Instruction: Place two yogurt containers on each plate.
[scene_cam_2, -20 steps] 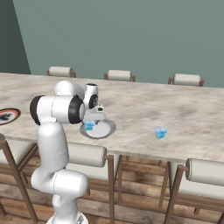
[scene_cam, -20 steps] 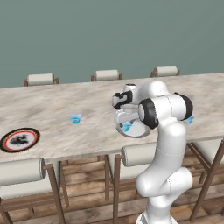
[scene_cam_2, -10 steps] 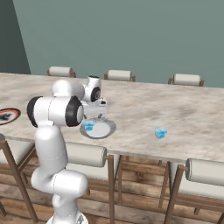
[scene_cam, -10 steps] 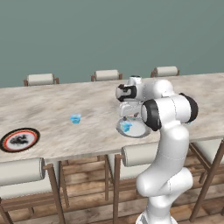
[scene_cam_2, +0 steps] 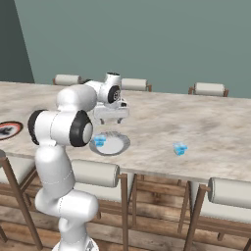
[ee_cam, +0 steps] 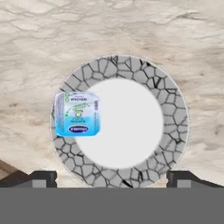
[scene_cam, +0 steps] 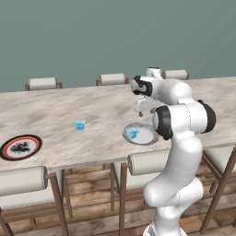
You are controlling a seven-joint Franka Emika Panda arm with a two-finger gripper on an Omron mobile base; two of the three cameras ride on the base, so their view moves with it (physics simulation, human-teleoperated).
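Note:
The pale grey plate (scene_cam: 146,137) (scene_cam_2: 117,145) (ee_cam: 175,127) lies near the table's front edge, its rim patterned like cracked stone. One light blue yogurt container (scene_cam: 133,134) (scene_cam_2: 100,141) (ee_cam: 77,113) rests on its left rim. My gripper (scene_cam: 146,112) (scene_cam_2: 112,118) (ee_cam: 111,179) hovers open above the plate with nothing between its fingertips (ee_cam: 41,178). A second yogurt container (scene_cam: 79,125) sits on the table left of the plate, and another (scene_cam_2: 180,148) sits to its right. The black-rimmed plate (scene_cam: 20,146) (scene_cam_2: 7,129) lies far left.
The long marble table (scene_cam: 55,106) (scene_cam_2: 220,127) has cushioned chairs along its far side (scene_cam: 42,83) and more along its near edge (scene_cam: 23,180) (scene_cam_2: 95,172). My own arm (scene_cam: 182,122) stands between the base cameras and the grey plate.
My gripper has risen straight up from the grey plate, leaving the light blue yogurt container resting on it. Nothing else has moved.

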